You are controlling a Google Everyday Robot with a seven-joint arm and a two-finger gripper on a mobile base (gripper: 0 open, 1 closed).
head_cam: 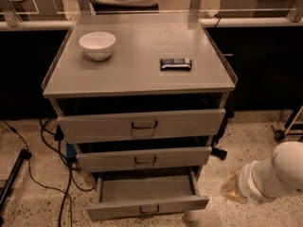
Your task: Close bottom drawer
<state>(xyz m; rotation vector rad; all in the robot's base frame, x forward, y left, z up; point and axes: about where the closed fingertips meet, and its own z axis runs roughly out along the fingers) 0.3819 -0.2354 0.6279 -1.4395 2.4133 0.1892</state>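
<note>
A white bowl [97,45] and dark snack bar [175,64] sit apart on the cabinet top [137,77].

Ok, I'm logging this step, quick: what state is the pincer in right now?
Pincer: low to the right of the cabinet, beside the pulled-out bottom drawer and apart from it. Whether it is open or closed cannot be told.
</note>
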